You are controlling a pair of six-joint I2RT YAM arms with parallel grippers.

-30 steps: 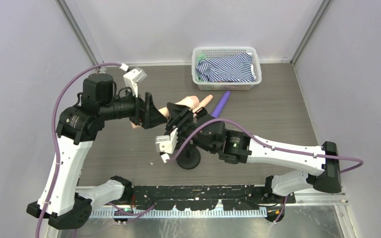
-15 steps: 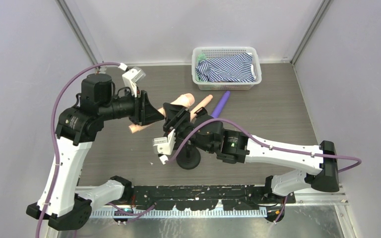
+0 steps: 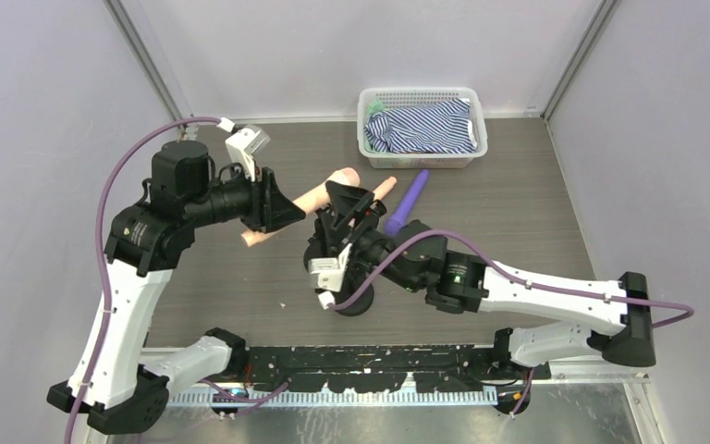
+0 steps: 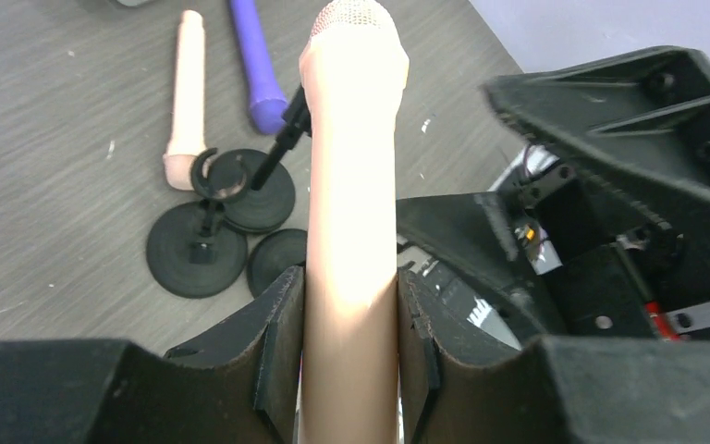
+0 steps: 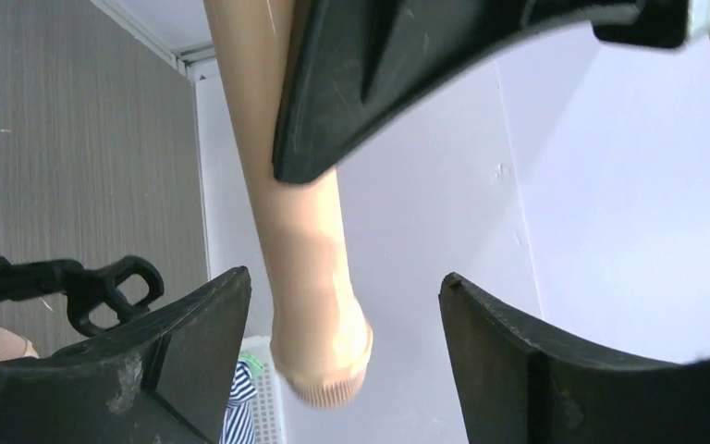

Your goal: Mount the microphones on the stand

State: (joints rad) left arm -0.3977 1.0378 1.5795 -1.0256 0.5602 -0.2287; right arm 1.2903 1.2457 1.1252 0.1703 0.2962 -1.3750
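Note:
My left gripper (image 3: 287, 211) (image 4: 349, 277) is shut on the handle of a peach-pink microphone (image 3: 319, 194) (image 4: 351, 166), held in the air with its head pointing to the right. My right gripper (image 3: 347, 205) (image 5: 344, 276) stands open around that head (image 5: 319, 361), apart from it on both sides. A second peach-pink microphone (image 3: 384, 190) (image 4: 185, 92) and a purple one (image 3: 409, 199) (image 4: 254, 65) lie on the table. The stand (image 3: 356, 301) (image 4: 196, 248) has black round bases under my right wrist. Its clip (image 4: 205, 171) (image 5: 102, 287) holds nothing.
A white basket (image 3: 421, 92) with a striped cloth (image 3: 425, 128) stands at the back right. Grey walls close in the table on the left, back and right. My two arms nearly meet above the table's middle.
My left gripper has closed on the microphone's handle. My right gripper has since opened and let go of it, and the right arm has shifted a little to the right.

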